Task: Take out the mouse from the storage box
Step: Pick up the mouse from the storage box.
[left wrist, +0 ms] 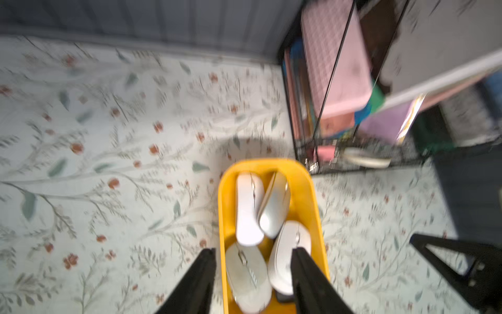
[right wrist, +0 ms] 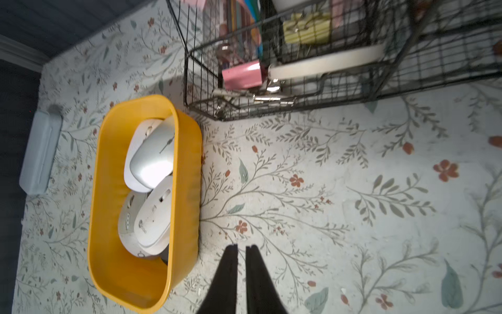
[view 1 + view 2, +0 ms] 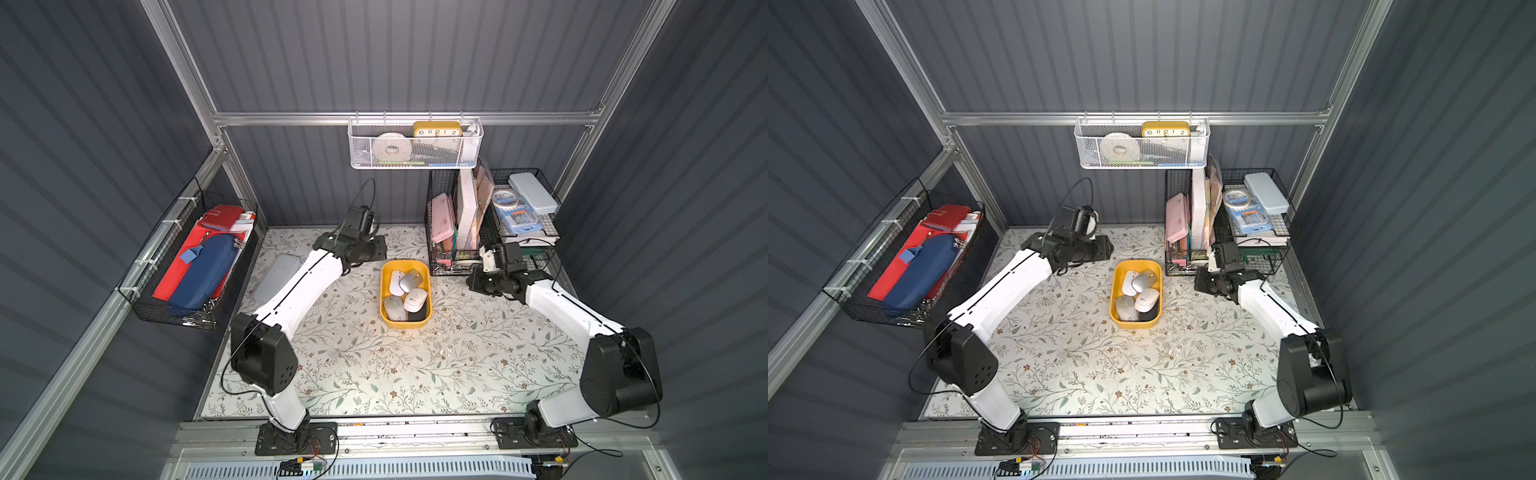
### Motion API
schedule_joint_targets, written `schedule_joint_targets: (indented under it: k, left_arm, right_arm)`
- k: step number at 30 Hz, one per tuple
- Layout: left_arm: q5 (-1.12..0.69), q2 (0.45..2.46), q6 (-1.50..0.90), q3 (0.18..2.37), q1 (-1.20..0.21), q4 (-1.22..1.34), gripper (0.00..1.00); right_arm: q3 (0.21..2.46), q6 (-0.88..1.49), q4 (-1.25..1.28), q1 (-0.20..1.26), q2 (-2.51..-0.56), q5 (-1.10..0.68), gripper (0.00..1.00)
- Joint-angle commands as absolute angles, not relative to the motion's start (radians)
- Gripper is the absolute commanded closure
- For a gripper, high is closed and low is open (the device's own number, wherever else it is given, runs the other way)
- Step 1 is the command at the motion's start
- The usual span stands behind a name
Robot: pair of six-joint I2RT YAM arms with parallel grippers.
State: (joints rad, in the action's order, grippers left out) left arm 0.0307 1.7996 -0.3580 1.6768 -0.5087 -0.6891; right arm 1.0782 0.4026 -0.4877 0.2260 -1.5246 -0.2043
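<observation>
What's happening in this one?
Nothing is held yet. Several mice lie piled in the yellow box. The left end effector hangs open by the box's far end, its camera looking down into it. The right end effector is shut and empty, off to the box's other side.

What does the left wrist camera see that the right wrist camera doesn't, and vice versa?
Only the left wrist view shows the left gripper, jaws apart. Only the right wrist view shows a pale blue case lying on the floral mat. Both show the yellow storage box holding mice, the black wire basket and the right gripper, jaws nearly together.
</observation>
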Motion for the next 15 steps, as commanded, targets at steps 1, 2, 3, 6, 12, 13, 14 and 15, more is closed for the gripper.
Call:
schedule_joint_targets:
  k: [1, 2, 3, 6, 12, 13, 14, 15]
  left_arm:
    - [-0.040, 1.893, -0.273, 1.777, -0.526, -0.889, 0.53]
    - [-0.021, 1.917, -0.253, 1.805, -0.546, -0.901, 0.49]
    - [-0.016, 1.948, -0.222, 1.829, -0.574, -0.902, 0.46]
    - [-0.016, 2.048, -0.174, 1.930, -0.627, -0.951, 0.43]
    - [-0.010, 2.197, -0.126, 2.030, -0.687, -0.977, 0.27]
    - [0.005, 2.213, -0.127, 2.038, -0.696, -0.976, 0.26]
    - [0.011, 2.220, -0.122, 2.037, -0.705, -0.969, 0.25]
    - [-0.002, 2.225, -0.110, 2.029, -0.711, -0.962, 0.24]
  right_arm:
    - [1.111, 0.360, -0.565, 0.227, -1.539, -0.152, 0.76]
    - [1.111, 0.359, -0.566, 0.227, -1.539, -0.148, 0.73]
    - [1.109, 0.358, -0.565, 0.226, -1.537, -0.144, 0.73]
    - [1.107, 0.355, -0.567, 0.225, -1.533, -0.128, 0.70]
    - [1.103, 0.350, -0.567, 0.225, -1.520, -0.124, 0.48]
    - [1.100, 0.351, -0.565, 0.225, -1.519, -0.123, 0.44]
    - [1.098, 0.353, -0.565, 0.225, -1.519, -0.123, 0.43]
    - [1.094, 0.354, -0.561, 0.225, -1.519, -0.127, 0.41]
